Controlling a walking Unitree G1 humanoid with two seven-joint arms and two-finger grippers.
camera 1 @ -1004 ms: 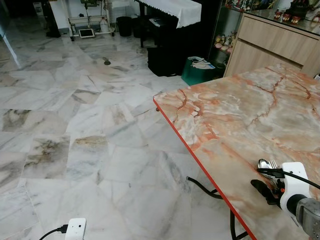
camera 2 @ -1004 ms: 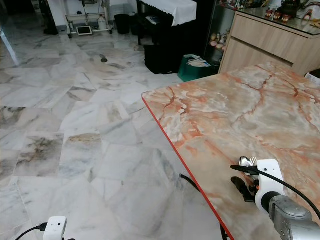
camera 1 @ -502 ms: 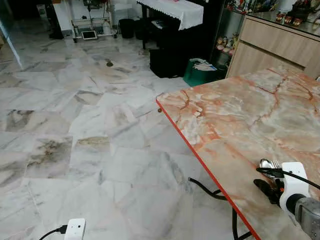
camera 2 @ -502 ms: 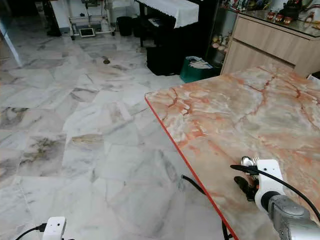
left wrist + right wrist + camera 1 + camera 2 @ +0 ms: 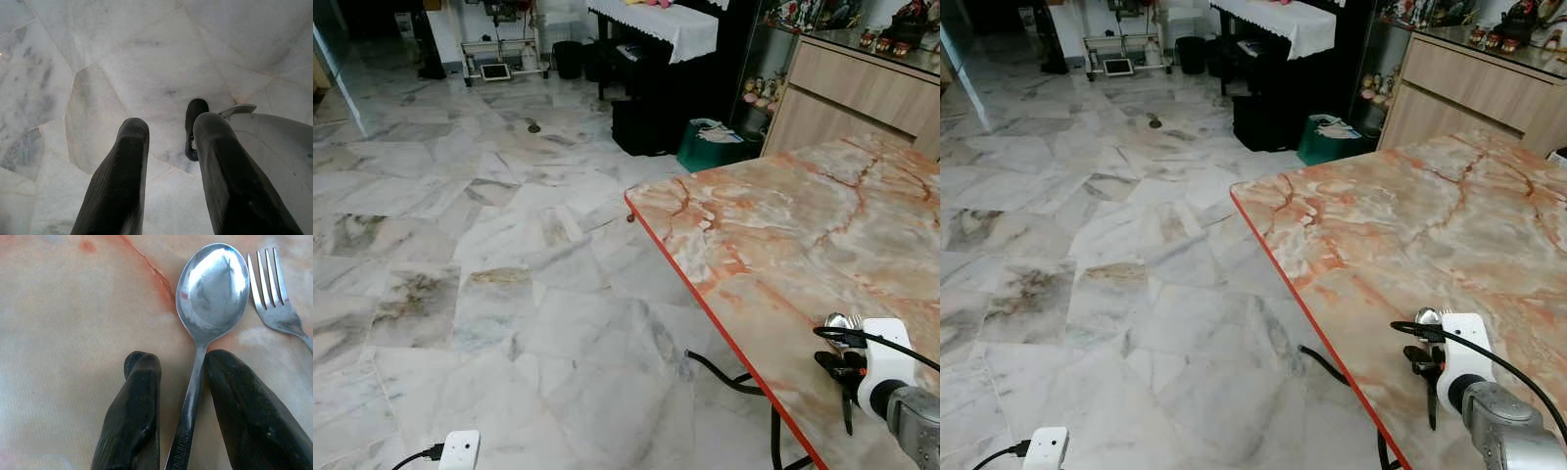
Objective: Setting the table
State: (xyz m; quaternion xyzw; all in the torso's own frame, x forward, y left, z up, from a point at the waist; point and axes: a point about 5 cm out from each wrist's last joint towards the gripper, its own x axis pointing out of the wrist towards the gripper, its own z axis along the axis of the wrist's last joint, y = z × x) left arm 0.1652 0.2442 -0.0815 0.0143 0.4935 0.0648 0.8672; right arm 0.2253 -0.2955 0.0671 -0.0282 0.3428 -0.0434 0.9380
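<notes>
Left pincer hangs over the marble floor, its 2 fingers spread apart. Right pincer sits low on the desk, released, fingers straddling the spoon handle; the fork lies just beside it.

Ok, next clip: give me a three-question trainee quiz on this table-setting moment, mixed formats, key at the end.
1. True or false: the spoon lies between the right gripper fingers.
2. Multiple choice: what lies beside the spoon on the marble table? A) a knife B) a fork C) a cup
3. Short answer: what is the left gripper pointing at?

Key
1. True. The spoon handle runs through the gap between the two black fingers; the gripper is open.
2. B, the fork, with its tines up beside the spoon bowl.
3. The marble floor; the left arm hangs idle, fingers apart.
</notes>
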